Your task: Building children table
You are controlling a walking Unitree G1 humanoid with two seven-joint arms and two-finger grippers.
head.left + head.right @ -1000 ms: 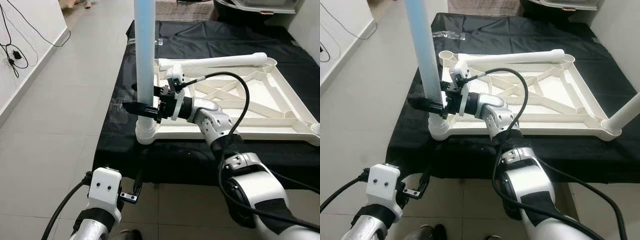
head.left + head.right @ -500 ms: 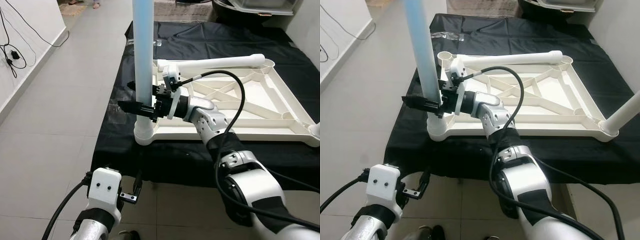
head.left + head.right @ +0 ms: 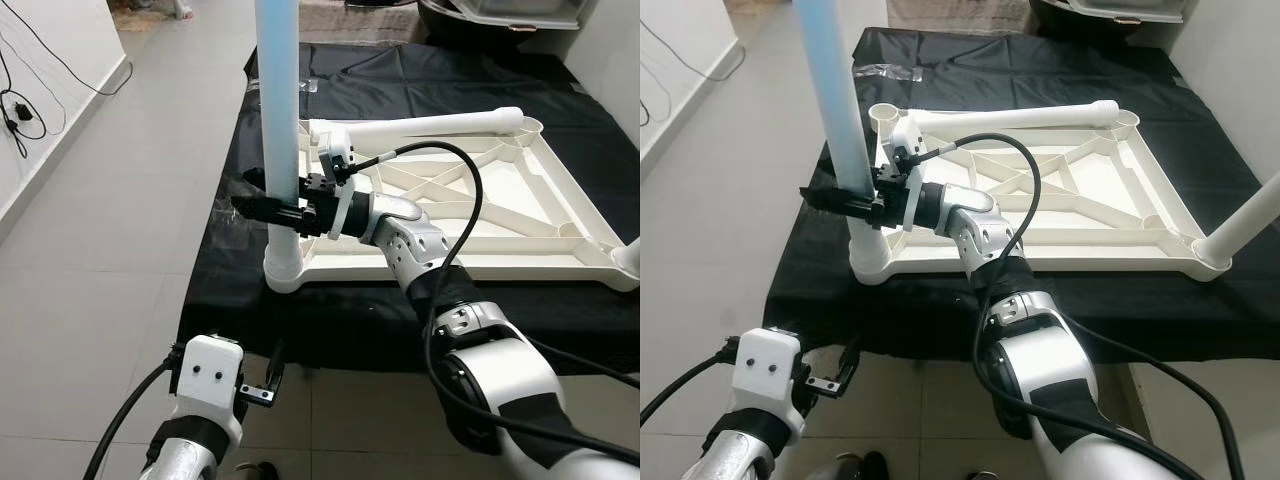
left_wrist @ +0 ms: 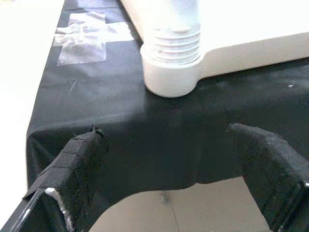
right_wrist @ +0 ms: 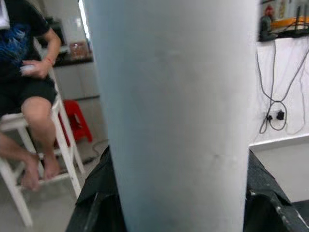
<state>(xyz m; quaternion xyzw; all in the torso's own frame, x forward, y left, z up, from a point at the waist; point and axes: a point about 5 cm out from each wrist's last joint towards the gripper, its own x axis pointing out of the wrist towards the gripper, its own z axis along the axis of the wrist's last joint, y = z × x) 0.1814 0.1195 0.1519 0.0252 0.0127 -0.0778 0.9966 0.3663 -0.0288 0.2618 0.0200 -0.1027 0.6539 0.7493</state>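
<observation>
A white table top [image 3: 520,225] lies upside down on a black cloth. A pale blue leg [image 3: 278,100] stands upright in its near-left corner socket [image 3: 283,272]. My right gripper [image 3: 250,205] is shut on this leg a little above the socket, one black finger on each side. In the right wrist view the leg [image 5: 178,111] spans the space between the fingers. My left gripper [image 4: 174,159] is open in front of the table's front edge, holding nothing. A white leg [image 3: 440,124] lies across the far rim. Another leg [image 3: 1248,222] rises tilted from the near-right corner.
The black cloth [image 3: 400,70] covers the low platform; a clear plastic bag [image 3: 885,70] lies at its far left. Grey tiled floor [image 3: 100,220] stretches to the left, with a cable on the wall [image 3: 15,100]. A person [image 5: 29,96] sits on a white stool beyond.
The whole picture has shifted slightly as the camera moved. My right gripper stays clasped on the blue leg, and its forearm has edged a little leftward. The left arm is unmoved.
</observation>
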